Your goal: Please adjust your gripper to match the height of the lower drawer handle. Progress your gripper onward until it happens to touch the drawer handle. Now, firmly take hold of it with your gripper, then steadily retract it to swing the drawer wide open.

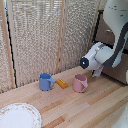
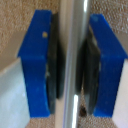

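In the wrist view the lower drawer handle (image 2: 76, 25), a slim silver bar, runs straight between my two blue fingers (image 2: 35, 60). Their dark pads press against it on both sides, so my gripper (image 2: 75, 67) is shut on the bar. In the exterior view the white arm reaches down from the upper right. My gripper (image 1: 96, 73) sits against the dark brown drawer (image 1: 118, 68) at the exterior view's right edge. The hand hides the handle there. How far the drawer stands out I cannot tell.
On the wooden table stand a blue mug (image 1: 46, 82), a pink mug (image 1: 80, 83) and a small orange block (image 1: 62, 83) between them. A patterned plate (image 1: 17, 116) lies at the front left. A woven screen (image 1: 40, 35) stands behind.
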Robot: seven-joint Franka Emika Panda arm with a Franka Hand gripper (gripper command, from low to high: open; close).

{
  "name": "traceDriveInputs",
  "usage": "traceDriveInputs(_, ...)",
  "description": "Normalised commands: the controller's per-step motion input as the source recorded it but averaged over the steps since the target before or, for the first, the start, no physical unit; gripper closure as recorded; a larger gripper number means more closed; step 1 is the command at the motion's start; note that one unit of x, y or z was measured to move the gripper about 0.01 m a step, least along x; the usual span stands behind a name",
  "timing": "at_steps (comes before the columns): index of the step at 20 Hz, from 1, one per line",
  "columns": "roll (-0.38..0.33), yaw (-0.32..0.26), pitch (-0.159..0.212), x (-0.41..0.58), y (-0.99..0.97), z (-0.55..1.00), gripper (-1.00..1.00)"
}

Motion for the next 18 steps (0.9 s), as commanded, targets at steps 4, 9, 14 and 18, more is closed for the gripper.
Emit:
traceDriveInputs(4,0.178,0.02,0.153,0.394,0.82,0.01,1.0)
traceDriveInputs(9,0.073,0.031,0.088,0.255,0.77,-0.01,-1.0)
traceDriveInputs(14,0.009,0.005,0.003,0.114,0.01,0.23,-1.0)
traceDriveInputs(18,0.05,0.0,0.005,0.114,0.0,0.63,-1.0)
